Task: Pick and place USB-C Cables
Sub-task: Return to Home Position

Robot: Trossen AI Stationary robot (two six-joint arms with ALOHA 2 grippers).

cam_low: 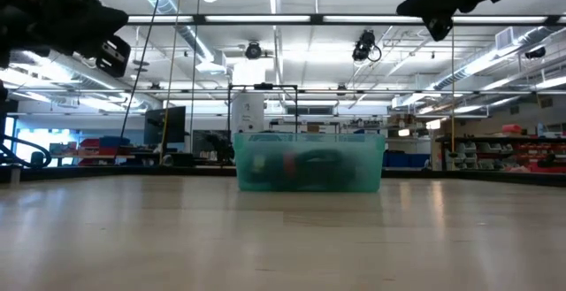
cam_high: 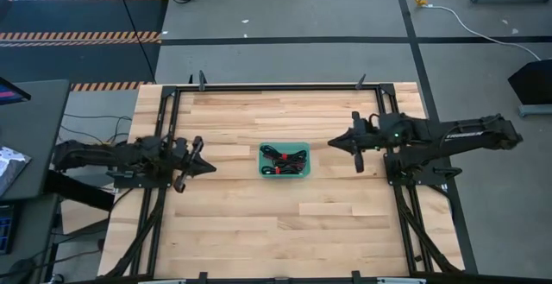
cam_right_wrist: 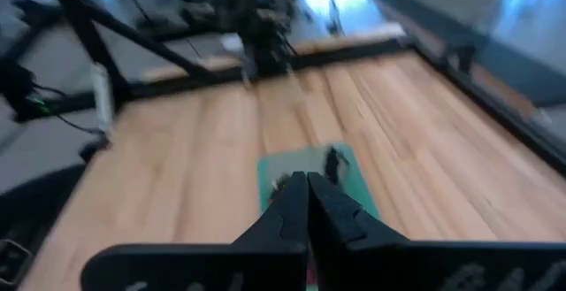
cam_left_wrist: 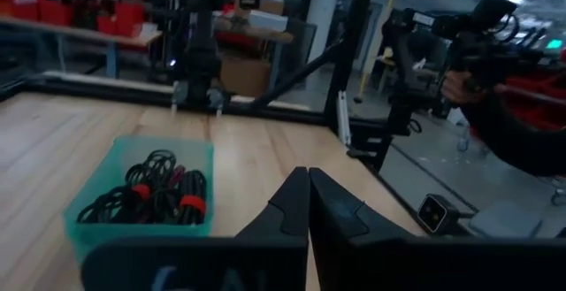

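Several coiled black USB-C cables (cam_high: 284, 159) with red ties lie in a small teal bin (cam_high: 305, 147) at the table's middle. They also show in the left wrist view (cam_left_wrist: 150, 194) and dimly through the bin's wall in the low view (cam_low: 305, 169). My left gripper (cam_high: 211, 167) is shut and empty, left of the bin, above the table. My right gripper (cam_high: 332, 144) is shut and empty, right of the bin, raised. Both grippers' fingertips show closed together in their wrist views, the left (cam_left_wrist: 308, 178) and the right (cam_right_wrist: 306, 185).
A black metal frame (cam_high: 285, 87) runs round the table's edges. Bare wood lies around the bin on all sides. A person's hand (cam_left_wrist: 460, 86) shows beyond the table's front edge, away from my right arm. A white cable with a yellow plug (cam_high: 421, 3) lies on the floor.
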